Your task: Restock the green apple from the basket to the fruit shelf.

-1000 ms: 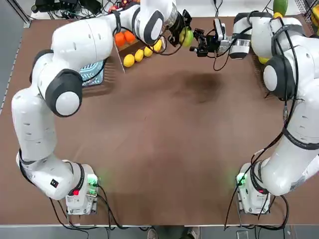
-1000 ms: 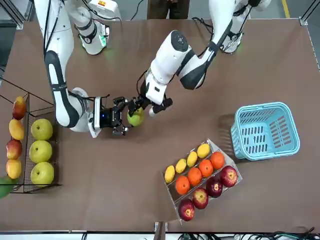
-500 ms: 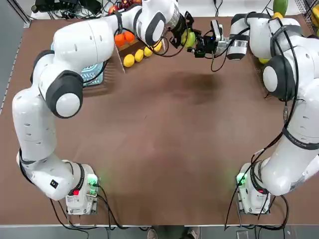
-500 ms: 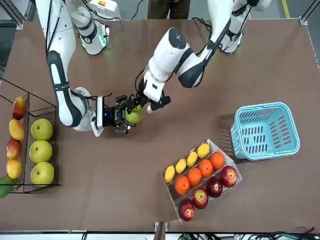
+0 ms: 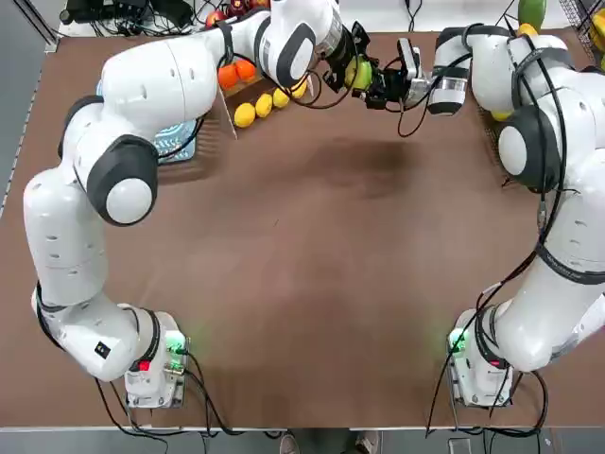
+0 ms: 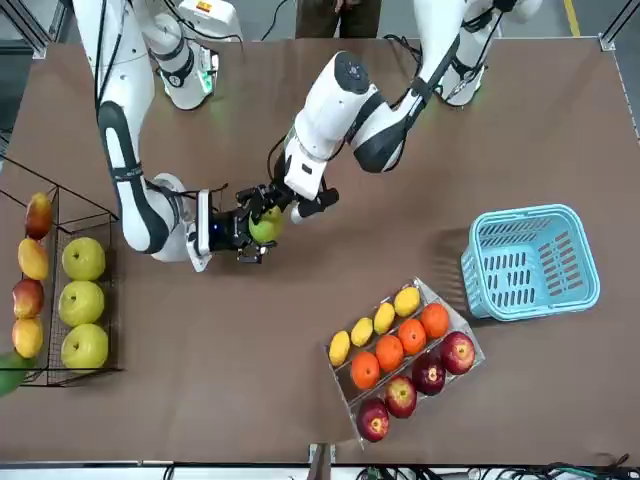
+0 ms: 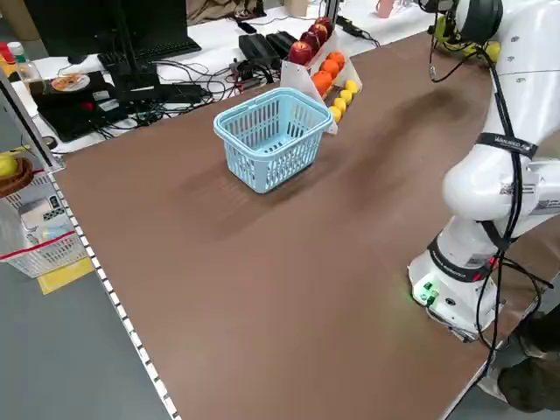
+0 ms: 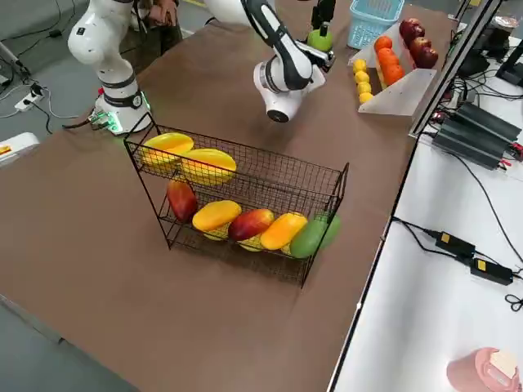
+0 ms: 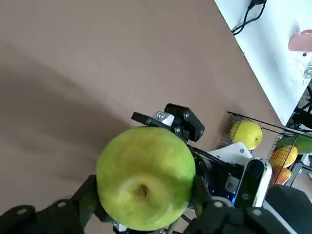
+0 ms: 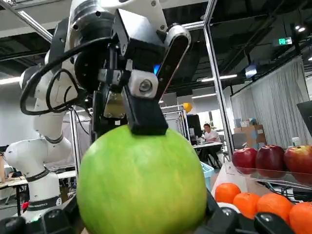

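Above the brown surface, well apart from the fruit shelf and basket, our left pincer pinches the green apple; our right pincer brackets it, grip indiscernible.

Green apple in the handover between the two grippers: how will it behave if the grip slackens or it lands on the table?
The green apple looks round and glossy, so it may well slip between narrow fingers. Dropped on the flat table, it would probably roll. It seems firm, so the left gripper and right gripper are unlikely to squash it.
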Robot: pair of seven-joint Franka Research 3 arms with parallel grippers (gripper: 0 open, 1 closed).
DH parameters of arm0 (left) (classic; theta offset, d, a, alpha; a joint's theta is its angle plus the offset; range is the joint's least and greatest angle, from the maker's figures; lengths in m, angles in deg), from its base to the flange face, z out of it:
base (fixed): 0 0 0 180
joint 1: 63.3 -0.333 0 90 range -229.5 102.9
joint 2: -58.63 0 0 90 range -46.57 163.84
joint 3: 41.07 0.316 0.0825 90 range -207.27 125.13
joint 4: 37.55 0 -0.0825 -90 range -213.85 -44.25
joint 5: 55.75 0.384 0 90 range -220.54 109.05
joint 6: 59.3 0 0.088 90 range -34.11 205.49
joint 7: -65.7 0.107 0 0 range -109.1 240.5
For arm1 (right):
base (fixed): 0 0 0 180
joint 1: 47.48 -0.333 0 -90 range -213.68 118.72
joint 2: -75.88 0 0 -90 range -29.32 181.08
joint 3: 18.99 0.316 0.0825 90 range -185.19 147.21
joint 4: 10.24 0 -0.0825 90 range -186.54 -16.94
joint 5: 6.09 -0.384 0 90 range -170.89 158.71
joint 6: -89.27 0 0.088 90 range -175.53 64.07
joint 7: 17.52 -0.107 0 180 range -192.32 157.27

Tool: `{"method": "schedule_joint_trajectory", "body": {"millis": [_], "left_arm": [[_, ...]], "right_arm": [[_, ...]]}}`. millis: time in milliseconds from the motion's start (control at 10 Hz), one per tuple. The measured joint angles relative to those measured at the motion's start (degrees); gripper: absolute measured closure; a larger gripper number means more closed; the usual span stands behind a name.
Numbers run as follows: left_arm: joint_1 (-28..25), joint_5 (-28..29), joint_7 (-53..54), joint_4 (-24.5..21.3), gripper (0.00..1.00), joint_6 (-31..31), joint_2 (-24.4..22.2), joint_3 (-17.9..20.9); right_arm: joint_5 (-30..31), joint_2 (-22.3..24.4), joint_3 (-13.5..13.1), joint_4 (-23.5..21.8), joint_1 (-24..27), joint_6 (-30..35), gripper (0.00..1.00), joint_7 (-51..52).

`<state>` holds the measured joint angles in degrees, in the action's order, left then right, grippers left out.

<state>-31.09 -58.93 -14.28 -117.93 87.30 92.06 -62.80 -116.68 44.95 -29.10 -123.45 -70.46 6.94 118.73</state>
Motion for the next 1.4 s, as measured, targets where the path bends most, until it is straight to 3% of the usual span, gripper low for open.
{"method": "schedule_joint_trajectory", "body": {"millis": [100,400,700,1000,1200,1400], "left_arm": [[0.0,0.0,0.0,0.16,0.02,0.19,0.13,0.11],[-0.51,0.43,0.15,1.22,0.0,-1.35,0.25,0.53],[-3.64,0.97,3.82,2.83,0.0,-12.75,-1.84,0.47],[-11.59,-2.27,11.61,3.29,0.0,-27.65,-7.84,-0.25],[-19.0,-3.17,16.12,3.07,0.0,-35.6,-11.8,-0.36],[-27.4,-2.24,25.32,-0.5,0.0,-44.48,-15.32,-0.27]], "right_arm": [[0.02,0.01,0.11,-0.01,-0.03,1.95,0.12,0.0],[0.04,0.01,-0.06,-0.03,0.11,4.45,0.12,0.0],[0.24,0.01,-1.97,-0.38,0.29,6.19,0.12,-1.71],[5.32,0.77,-6.99,0.97,1.34,7.04,0.12,-9.6],[11.34,2.48,-11.47,4.83,1.88,7.11,0.12,-14.82],[18.19,4.15,-15.3,9.64,2.1,6.52,0.12,-18.05]]}}
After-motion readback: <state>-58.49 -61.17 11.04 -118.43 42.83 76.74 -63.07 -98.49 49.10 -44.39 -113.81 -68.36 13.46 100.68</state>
